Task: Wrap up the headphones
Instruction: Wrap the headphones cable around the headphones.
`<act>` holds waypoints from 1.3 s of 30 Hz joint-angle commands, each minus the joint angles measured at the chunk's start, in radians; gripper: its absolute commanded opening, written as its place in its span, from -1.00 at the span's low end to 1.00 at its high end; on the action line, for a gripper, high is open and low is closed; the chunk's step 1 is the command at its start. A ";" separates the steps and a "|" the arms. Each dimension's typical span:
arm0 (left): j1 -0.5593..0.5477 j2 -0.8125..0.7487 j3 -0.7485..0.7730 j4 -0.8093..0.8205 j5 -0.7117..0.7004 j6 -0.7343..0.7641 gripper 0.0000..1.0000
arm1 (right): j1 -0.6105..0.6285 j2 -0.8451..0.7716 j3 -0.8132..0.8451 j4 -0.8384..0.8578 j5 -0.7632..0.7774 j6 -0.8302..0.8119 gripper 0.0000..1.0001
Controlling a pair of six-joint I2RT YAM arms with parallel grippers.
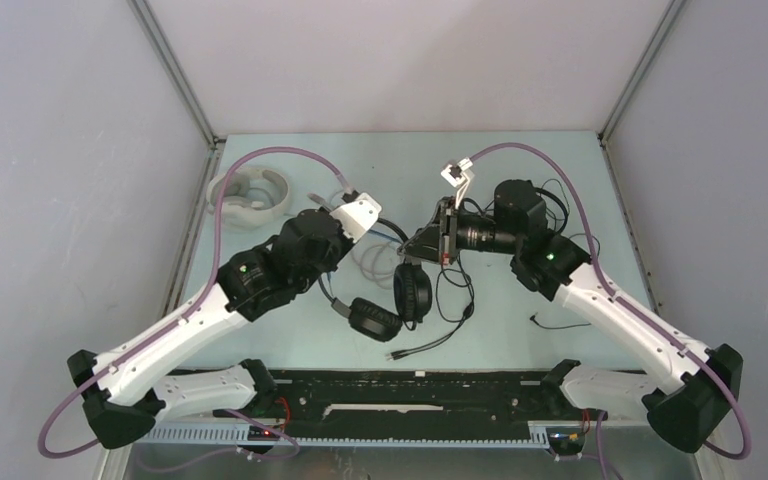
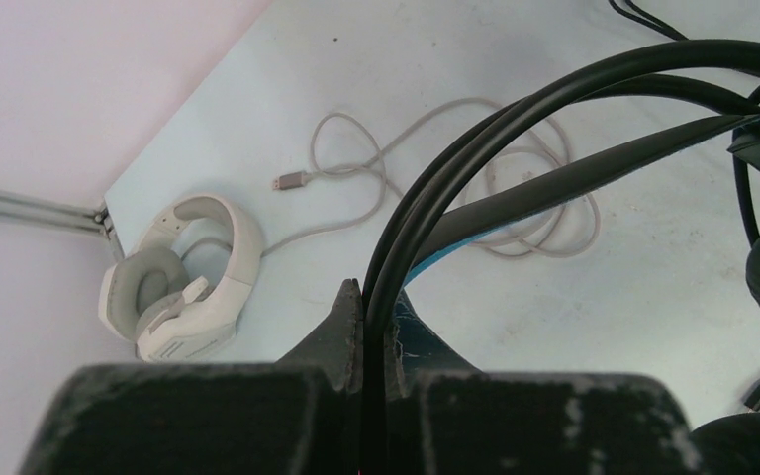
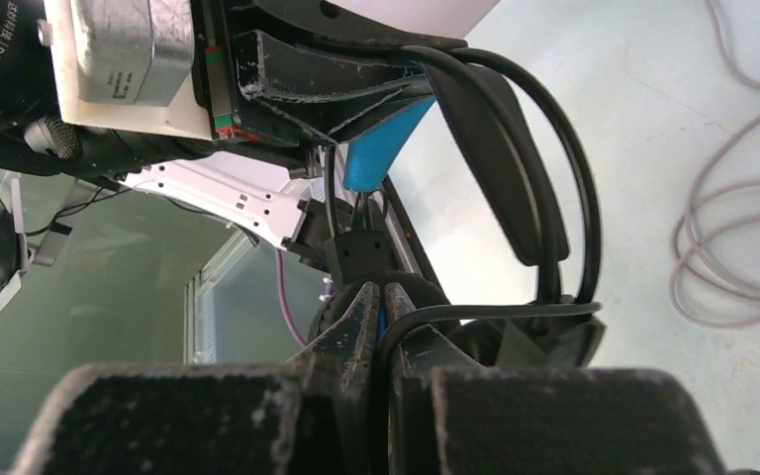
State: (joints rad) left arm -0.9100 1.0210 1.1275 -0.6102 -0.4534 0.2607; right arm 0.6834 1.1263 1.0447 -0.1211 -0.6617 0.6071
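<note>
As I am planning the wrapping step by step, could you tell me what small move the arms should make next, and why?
Probably the right gripper should carry the black cable it pinches in a loop around the headband. The left gripper is shut on that headband, steadying the black headphones, while much of the cable lies unwound on the table, out to its plug.

Pale table (image 1: pixel 400 165) — plain walls (image 1: pixel 60 150) around; black rail (image 1: pixel 410 385) along near edge.

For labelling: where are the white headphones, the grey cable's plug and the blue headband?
white headphones (image 2: pixel 236 259): left wrist view, outer shell.
grey cable's plug (image 2: pixel 292 181): left wrist view, connector tip.
blue headband (image 3: pixel 381 148): right wrist view, blue padding.
</note>
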 commanded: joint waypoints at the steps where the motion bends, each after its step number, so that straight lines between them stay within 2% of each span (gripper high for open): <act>1: 0.000 0.009 0.085 0.001 -0.152 -0.135 -1.00 | 0.035 0.020 0.066 0.182 -0.001 0.065 -0.87; 7: 0.000 0.018 0.134 0.015 -0.308 -0.314 -1.00 | 0.093 0.048 0.086 0.222 0.029 0.092 -0.87; 13: 0.000 0.004 0.140 0.059 -0.303 -0.404 -1.00 | 0.146 0.079 0.098 0.251 0.067 0.100 -0.85; 17: 0.003 0.016 0.164 0.043 -0.399 -0.504 -1.00 | 0.181 0.085 0.113 0.250 0.103 0.092 -0.83; 21: 0.006 0.024 0.182 0.039 -0.435 -0.588 -1.00 | 0.229 0.081 0.123 0.233 0.177 0.044 -0.83; 25: 0.011 0.030 0.186 0.048 -0.469 -0.612 -1.00 | 0.262 0.075 0.136 0.202 0.274 -0.008 -0.86; 29: 0.012 0.033 0.181 0.058 -0.469 -0.605 -1.00 | 0.273 0.051 0.145 0.185 0.374 -0.044 -0.96; 34: 0.029 0.059 0.223 -0.008 -0.493 -0.675 -1.00 | 0.301 0.050 0.146 0.195 0.368 -0.070 -0.94; 39: 0.050 0.052 0.217 0.025 -0.480 -0.710 -1.00 | 0.337 0.066 0.146 0.213 0.366 -0.075 -0.86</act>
State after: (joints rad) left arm -0.9028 1.0798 1.2850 -0.6830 -0.8429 -0.3267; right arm 0.9600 1.2137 1.1343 0.0319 -0.2409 0.5652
